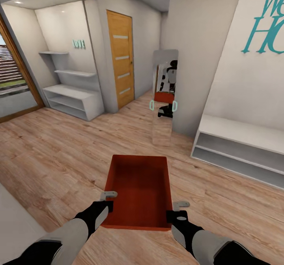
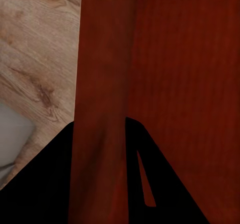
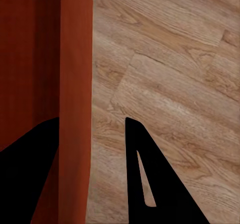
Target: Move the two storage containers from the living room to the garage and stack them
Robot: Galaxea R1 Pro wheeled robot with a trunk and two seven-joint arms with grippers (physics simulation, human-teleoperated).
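Note:
One orange-red storage container (image 1: 138, 186) hangs level in front of me above light wood planks, open side up and with nothing inside. My left gripper (image 1: 107, 202) is shut on its near left wall, which the left wrist view shows as the container wall (image 2: 100, 84) pinched between the dark fingers (image 2: 100, 129). My right gripper (image 1: 179, 210) holds the near right wall. In the right wrist view that wall (image 3: 75, 59) stands between the fingers (image 3: 92, 124), with a strip of plank floor showing beside one finger. The garage is out of view.
I am in a hallway. An orange-brown door with glass slits (image 1: 120, 58) is ahead left. A tall mirror (image 1: 163, 99) straight ahead reflects me and the bin. A white bench shelf (image 1: 236, 147) lines the right wall, white shelving (image 1: 71, 95) the left, beside a wood-framed glass door (image 1: 15, 80).

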